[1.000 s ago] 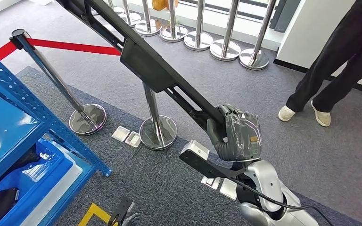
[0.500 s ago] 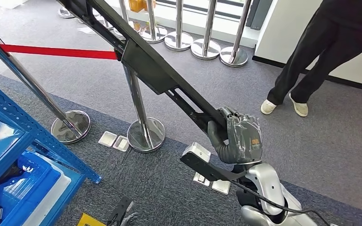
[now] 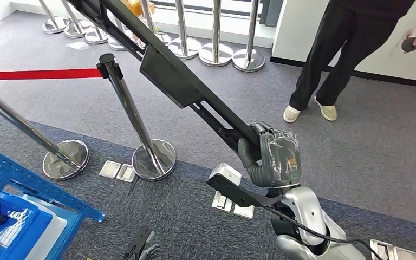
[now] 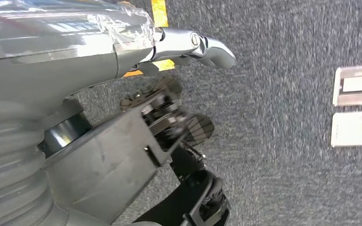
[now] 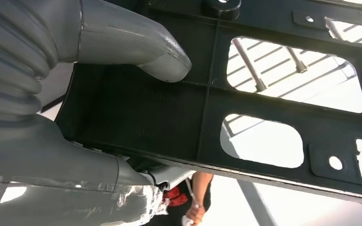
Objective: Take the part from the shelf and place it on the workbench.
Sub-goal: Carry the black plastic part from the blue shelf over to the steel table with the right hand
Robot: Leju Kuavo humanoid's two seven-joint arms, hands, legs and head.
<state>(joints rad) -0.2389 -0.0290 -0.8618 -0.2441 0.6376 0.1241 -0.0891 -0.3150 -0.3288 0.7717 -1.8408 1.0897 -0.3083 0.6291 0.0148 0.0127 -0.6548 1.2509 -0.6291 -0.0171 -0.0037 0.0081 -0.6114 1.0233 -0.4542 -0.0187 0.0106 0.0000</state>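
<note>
The part (image 3: 165, 73) is a long black plastic frame with cut-out windows, slanting from the top left of the head view down to my right hand (image 3: 271, 154), which grips its lower end. In the right wrist view my grey thumb (image 5: 136, 47) presses on the part's (image 5: 264, 108) flat ribbed face. My left hand (image 3: 141, 246) hangs low by my side over the carpet. In the left wrist view its thumb (image 4: 202, 44) stands apart from the dark fingers (image 4: 169, 113), with nothing held.
The blue shelf's corner (image 3: 27, 181) and a blue bin (image 3: 11, 233) sit at the lower left. Chrome stanchions (image 3: 135, 130) with a red belt (image 3: 38, 74) stand ahead. A person (image 3: 346, 49) in black stands at the upper right. Metal floor plates (image 3: 116, 170) lie on the carpet.
The whole view has swung to the right: the shelf has slid off to the left and the person has come further in. My right hand still holds the part the same way.
</note>
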